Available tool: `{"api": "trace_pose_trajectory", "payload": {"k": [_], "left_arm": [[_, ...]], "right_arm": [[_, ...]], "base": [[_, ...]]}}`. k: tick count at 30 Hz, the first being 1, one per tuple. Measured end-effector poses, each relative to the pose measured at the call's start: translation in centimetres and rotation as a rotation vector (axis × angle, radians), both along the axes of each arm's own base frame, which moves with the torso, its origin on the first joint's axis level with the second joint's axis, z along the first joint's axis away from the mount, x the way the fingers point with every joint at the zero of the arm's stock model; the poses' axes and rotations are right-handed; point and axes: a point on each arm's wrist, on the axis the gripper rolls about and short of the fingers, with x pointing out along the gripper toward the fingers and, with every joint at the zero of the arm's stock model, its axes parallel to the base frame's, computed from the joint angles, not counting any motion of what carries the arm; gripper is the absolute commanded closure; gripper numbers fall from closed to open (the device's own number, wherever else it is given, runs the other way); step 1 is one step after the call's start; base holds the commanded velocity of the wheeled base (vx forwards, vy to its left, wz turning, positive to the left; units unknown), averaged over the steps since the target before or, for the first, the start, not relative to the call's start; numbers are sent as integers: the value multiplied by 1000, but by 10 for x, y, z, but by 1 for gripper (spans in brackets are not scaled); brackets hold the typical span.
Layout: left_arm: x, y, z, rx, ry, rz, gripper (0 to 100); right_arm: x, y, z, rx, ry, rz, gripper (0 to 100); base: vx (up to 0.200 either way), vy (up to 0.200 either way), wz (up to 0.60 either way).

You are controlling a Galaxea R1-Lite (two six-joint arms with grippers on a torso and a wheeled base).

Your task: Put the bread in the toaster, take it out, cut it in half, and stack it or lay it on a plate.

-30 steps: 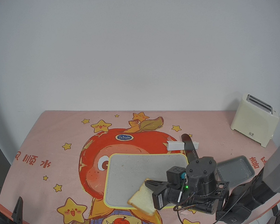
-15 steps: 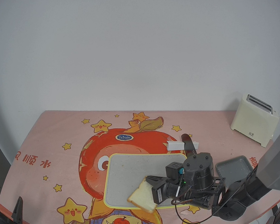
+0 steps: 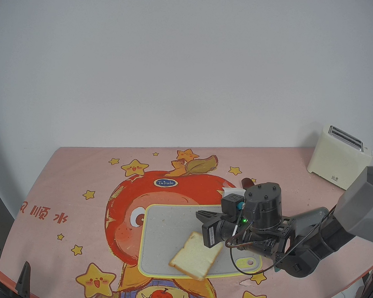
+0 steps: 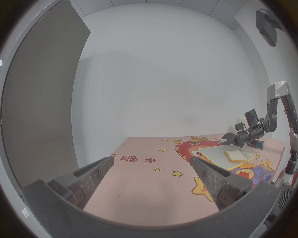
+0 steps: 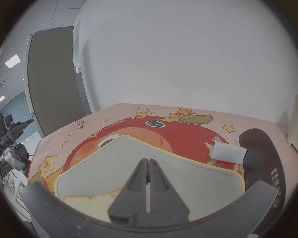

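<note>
A slice of bread point(image 3: 195, 255) lies flat on the near edge of the grey, yellow-rimmed cutting board point(image 3: 170, 225), one corner over the rim. My right gripper point(image 3: 200, 215) hovers just behind the slice, above the board, shut with nothing in it. The right wrist view shows its fingers point(image 5: 148, 161) pressed together and the bread point(image 5: 90, 203) below them. The cream toaster point(image 3: 339, 159) stands at the far right of the table. My left gripper point(image 4: 149, 173) is open, off the table's left front corner.
A dark knife point(image 5: 260, 161) lies beside a white block point(image 5: 228, 152) behind the board's far right corner. A grey tray point(image 4: 257, 144) sits to the right of the board, mostly hidden by my right arm. The table's left half is bare cloth.
My right gripper has drawn back from the bread toward the far side of the board and risen a little. The bread now lies slightly farther onto the board.
</note>
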Motion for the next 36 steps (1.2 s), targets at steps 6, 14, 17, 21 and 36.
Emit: {"api": "trace_pose_trajectory", "payload": {"k": [6, 14, 17, 21, 36], "left_arm": [[0, 0, 0, 0, 0, 0, 0], [0, 0, 0, 0, 0, 0, 0], [0, 0, 0, 0, 0, 0, 0], [0, 0, 0, 0, 0, 0, 0], [0, 0, 0, 0, 0, 0, 0]], "right_arm": [[-11, -1, -1, -12, 13, 22, 100], [-39, -8, -6, -55, 53, 68, 100], [-41, -9, -6, -56, 55, 70, 100], [-39, -8, -7, -57, 56, 66, 100], [-13, -2, -14, -47, 44, 18, 100]], "base": [[0, 0, 0], [0, 0, 0], [0, 0, 0], [0, 0, 0], [0, 0, 0]]}}
